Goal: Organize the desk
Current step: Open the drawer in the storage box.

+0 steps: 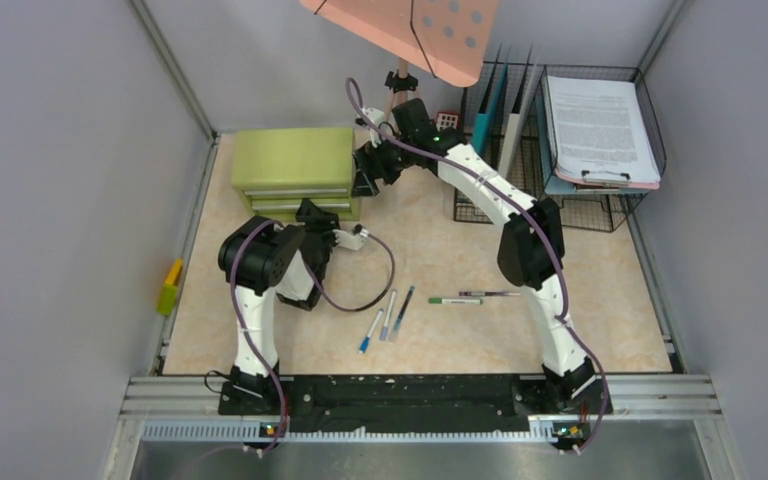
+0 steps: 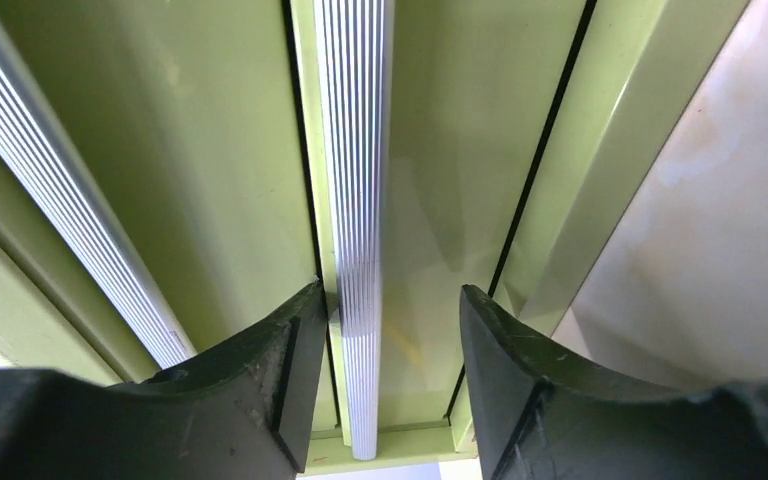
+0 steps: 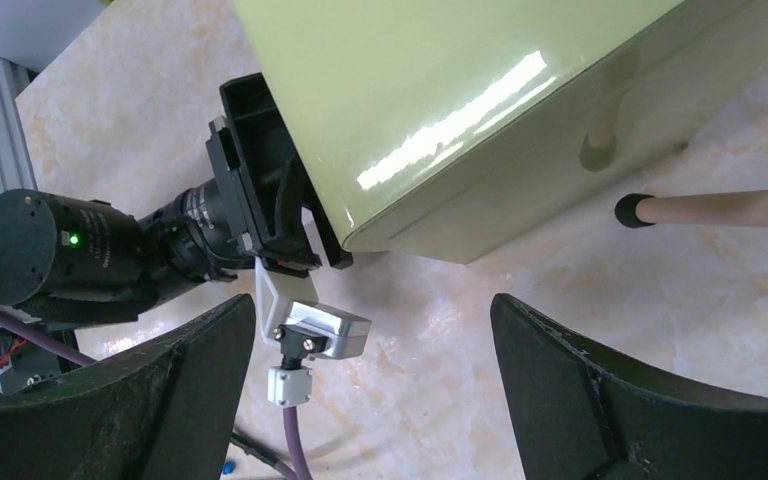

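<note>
Spreading pale and marbled beneath both sets of jaws, the worktop [image 1: 620, 310] is filling the floor of the grey-walled cell. The left arm is folding low and reaching forward, its gripper [image 2: 390, 300] pointing at the front of the green drawer cabinet [image 1: 295, 160]. Its jaws are standing spread with the ribbed silver handle [image 2: 355, 200] running between them, one finger [image 2: 260, 380] just beside it and the other clear. The right arm is stretching far out and bending across toward the cabinet's right end. Its gripper [image 3: 372, 300] is hanging over the worktop, jaws spread wide and gripping nothing, with the cabinet's corner showing just beyond them. The cabinet's drawers are sitting shut, hiding their contents. Well to the right of the right jaws, a wire tray [image 1: 658, 150] is holding a stack of papers [image 1: 595, 120], and a wire rack [image 1: 475, 205] beside it is holding upright folders [image 1: 488, 105]. Several pens [image 1: 390, 315] are lying loose nearer the robot than both jaws.
</note>
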Available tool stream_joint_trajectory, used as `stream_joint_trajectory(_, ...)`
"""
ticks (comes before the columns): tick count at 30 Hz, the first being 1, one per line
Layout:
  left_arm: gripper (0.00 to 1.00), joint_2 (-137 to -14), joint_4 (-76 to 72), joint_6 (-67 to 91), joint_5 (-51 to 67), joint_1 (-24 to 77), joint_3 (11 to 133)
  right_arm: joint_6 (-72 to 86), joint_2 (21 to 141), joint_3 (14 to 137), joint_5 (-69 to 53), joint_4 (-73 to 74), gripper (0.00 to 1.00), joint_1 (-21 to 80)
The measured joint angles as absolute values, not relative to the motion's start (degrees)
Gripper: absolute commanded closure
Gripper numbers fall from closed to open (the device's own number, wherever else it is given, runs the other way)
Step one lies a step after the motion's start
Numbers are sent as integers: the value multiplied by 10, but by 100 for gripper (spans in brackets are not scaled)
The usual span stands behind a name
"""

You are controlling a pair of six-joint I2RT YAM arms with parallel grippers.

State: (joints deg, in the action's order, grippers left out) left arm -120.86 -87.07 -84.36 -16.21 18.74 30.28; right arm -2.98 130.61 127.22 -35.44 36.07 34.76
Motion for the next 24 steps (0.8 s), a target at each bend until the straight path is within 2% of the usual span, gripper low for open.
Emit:
stream_joint_trajectory(3, 56, -1211, -876, -848, -159, 185, 303, -30, 1315, 1272, -358, 364, 14, 348)
stream_joint_trajectory(9, 66, -1215, -898, -857, -153, 182, 303, -34, 1316, 1273, -363, 365, 14, 348)
stream_joint_trajectory(12, 78, -1217, -903, -859, -153, 181, 303, -34, 1316, 1273, -364, 365, 14, 348)
stream_joint_trajectory(16, 99, -1217, -903, -865, -152, 180, 304, -34, 1316, 1273, -364, 365, 14, 348)
stream_joint_trajectory(24, 100, -1214, -903, -870, -141, 177, 298, -34, 1317, 1280, -364, 367, 14, 348)
